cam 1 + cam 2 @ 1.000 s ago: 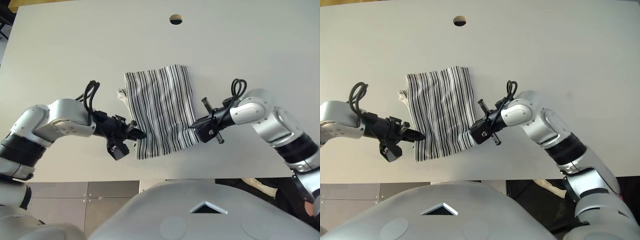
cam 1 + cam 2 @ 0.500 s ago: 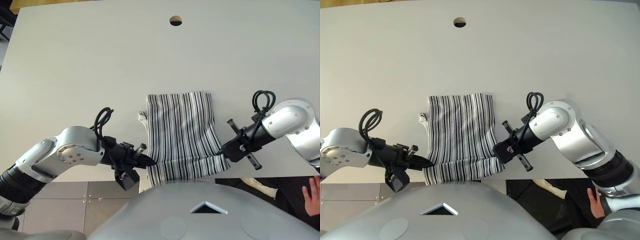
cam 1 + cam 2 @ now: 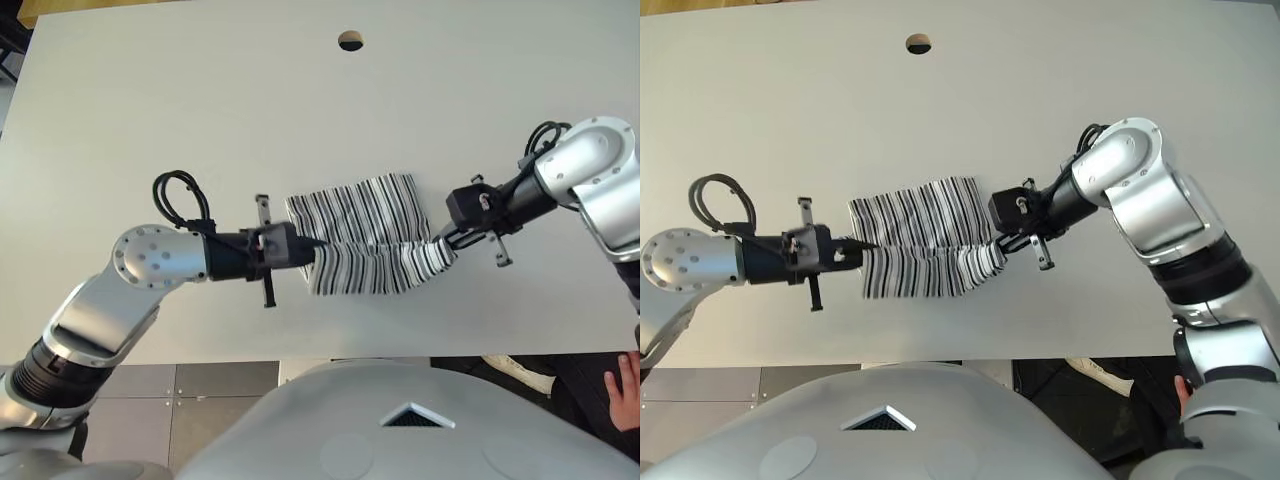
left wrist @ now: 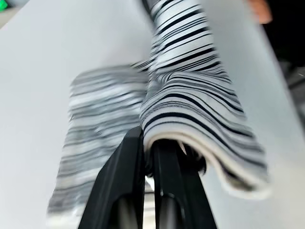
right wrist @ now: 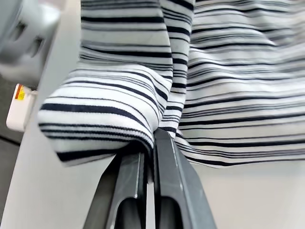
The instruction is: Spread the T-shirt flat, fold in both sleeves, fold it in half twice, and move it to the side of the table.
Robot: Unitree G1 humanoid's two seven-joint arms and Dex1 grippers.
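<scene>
Both arms are out over the table, each with cloth in its grip. The left gripper is pinched tight on one lifted corner of the T-shirt. In the left wrist view its two dark fingers are pressed together, with a doubled, striped edge curling over their tips. The right gripper is clamped on the opposite corner. In the right wrist view its fingers close flat on the hem, and a thick folded bulge of fabric swells just beside them.

Between the two grippers the shirt hangs as a soft sagging band, raised off the table and stretched from one set of fingertips to the other. Just beyond that band, on the far side of both grippers, the rest of the black-and-white shirt lies on the tabletop, with its stripes running away from the tools. The lifted band rolls over and overlaps the near part of that flat portion. The two grippers face each other from either end of the cloth at about the same height, the left one level and the right one angled down towards its corner.

Well beyond both grippers, near the table's far edge, is a small round hole, far from the shirt.
</scene>
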